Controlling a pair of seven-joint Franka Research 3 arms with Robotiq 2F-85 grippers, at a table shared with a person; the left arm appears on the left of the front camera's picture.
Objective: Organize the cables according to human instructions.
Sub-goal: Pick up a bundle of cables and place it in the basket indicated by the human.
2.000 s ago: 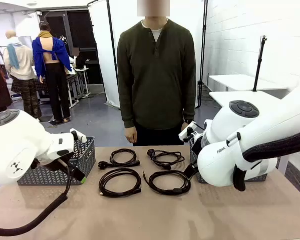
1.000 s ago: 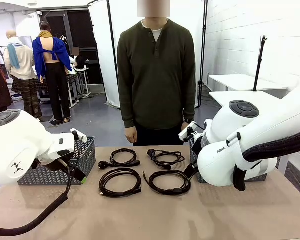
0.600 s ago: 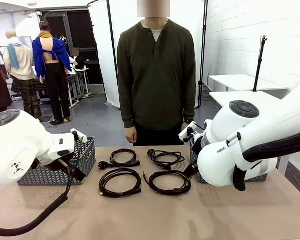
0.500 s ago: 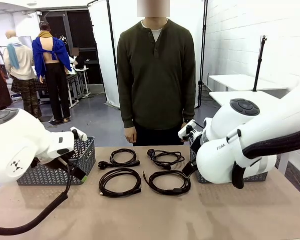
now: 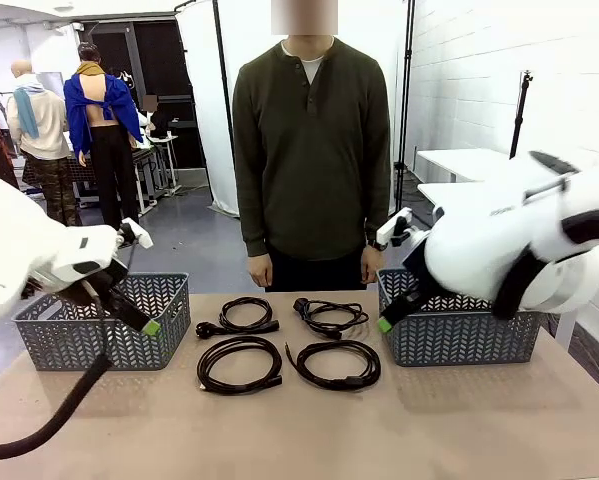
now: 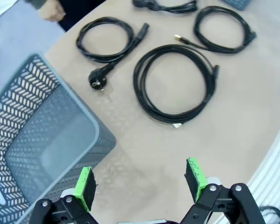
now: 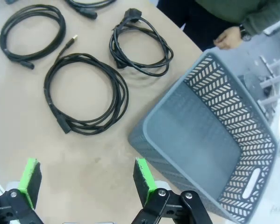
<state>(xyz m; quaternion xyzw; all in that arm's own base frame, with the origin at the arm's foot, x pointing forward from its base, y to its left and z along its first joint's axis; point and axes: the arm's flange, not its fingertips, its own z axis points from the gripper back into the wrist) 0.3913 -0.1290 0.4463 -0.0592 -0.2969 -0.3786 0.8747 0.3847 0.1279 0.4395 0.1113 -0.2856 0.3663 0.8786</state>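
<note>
Several black coiled cables lie in two rows mid-table: far left (image 5: 249, 328), far right (image 5: 329, 318), near left (image 5: 269, 380), near right (image 5: 351, 380). My left gripper (image 5: 147, 325) hangs open above the front right corner of the left basket (image 5: 79, 350), well left of the cables. My right gripper (image 5: 384, 323) hangs open at the left end of the right basket (image 5: 459, 340). In the left wrist view the open left gripper (image 6: 140, 179) sits over bare table below the large coil (image 6: 140, 86). In the right wrist view the open right gripper (image 7: 87, 175) sits over bare table below a coil (image 7: 46, 88).
A person stands at the far edge behind the cables, arms down, one hand (image 7: 228, 37) near the right basket (image 7: 144, 140) and the other hand (image 6: 51, 9) behind the far left cable. Both grey baskets look empty. Bare table lies in front of the cables.
Both arms have lifted, uncovering the right basket. The cables and the person have not moved.
</note>
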